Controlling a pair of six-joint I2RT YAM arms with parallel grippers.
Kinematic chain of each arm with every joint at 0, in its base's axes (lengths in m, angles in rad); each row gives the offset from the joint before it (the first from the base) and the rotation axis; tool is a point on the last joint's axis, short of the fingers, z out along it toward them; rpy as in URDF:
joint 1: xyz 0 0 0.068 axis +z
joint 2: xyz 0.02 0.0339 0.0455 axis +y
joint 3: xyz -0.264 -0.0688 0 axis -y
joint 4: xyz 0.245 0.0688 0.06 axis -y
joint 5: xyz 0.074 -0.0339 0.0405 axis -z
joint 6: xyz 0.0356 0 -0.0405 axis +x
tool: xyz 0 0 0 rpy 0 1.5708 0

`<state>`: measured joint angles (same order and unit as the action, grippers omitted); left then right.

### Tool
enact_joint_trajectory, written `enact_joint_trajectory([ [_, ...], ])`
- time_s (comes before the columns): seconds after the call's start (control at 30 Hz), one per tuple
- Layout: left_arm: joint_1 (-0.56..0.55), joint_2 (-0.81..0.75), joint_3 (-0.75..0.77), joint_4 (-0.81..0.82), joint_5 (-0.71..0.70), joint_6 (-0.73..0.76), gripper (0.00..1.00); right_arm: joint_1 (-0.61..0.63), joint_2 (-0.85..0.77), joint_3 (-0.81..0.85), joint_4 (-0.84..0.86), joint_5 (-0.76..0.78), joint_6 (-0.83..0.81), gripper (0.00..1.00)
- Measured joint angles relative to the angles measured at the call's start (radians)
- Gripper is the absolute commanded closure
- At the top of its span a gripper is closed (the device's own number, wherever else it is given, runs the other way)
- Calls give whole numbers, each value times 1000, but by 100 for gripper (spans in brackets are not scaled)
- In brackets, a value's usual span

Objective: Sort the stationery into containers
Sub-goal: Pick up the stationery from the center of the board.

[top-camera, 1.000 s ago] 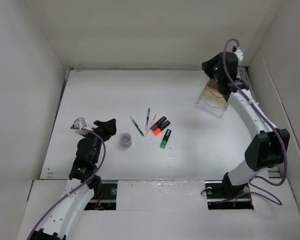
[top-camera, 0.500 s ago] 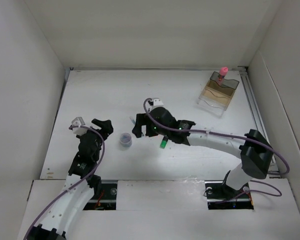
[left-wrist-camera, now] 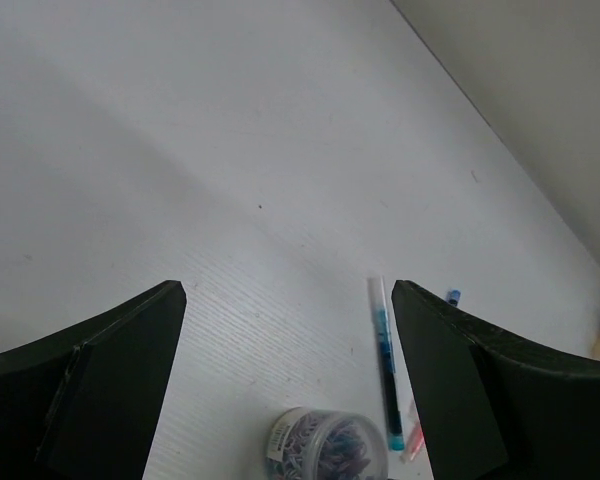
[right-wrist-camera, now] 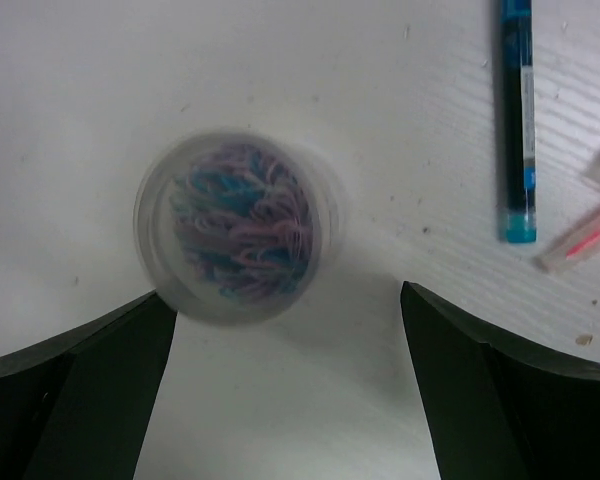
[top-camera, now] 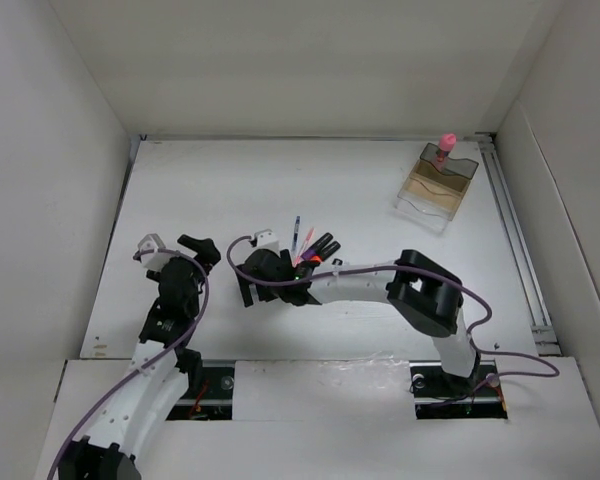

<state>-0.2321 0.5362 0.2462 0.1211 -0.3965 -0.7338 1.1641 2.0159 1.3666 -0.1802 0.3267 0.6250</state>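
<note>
The round purple-grey pot of coloured clips stands on the table just beyond my open right gripper, nearer its left finger, untouched. In the top view that gripper covers the pot. My left gripper hangs open a little to the left; its wrist view shows the pot low between its fingers. A blue pen and a pink pen lie to the right of the pot. Purple and orange markers with black caps lie by the right forearm. The pink-capped bottle stands in the smoky-brown organiser.
The right arm stretches low across the middle of the table from its base, partly over the pens and markers. White walls close in the table on three sides, and the organiser sits in the far right corner.
The right arm left the pink-capped bottle in the organiser, swung across to the pot, and its jaws opened. The left gripper drew back slightly to the left.
</note>
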Motion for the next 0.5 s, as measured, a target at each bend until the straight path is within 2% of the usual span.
enact_joint_trajectory([
  [0.17, 11, 45, 0, 13, 16, -4, 18, -6, 74, 79, 4, 45, -6, 1],
  [0.3, 11, 26, 0, 24, 26, -9, 18, -6, 95, 101, 9, 58, -7, 18],
  [0.33, 11, 23, 0, 27, 27, -10, 18, -6, 98, 105, 13, 60, -5, 31],
  [0.43, 11, 10, 0, 31, 39, -12, 18, -6, 100, 110, 24, 74, -2, 53],
  [0.5, 11, 4, -3, 39, 53, -12, 18, -6, 100, 110, 25, 90, 1, 58],
])
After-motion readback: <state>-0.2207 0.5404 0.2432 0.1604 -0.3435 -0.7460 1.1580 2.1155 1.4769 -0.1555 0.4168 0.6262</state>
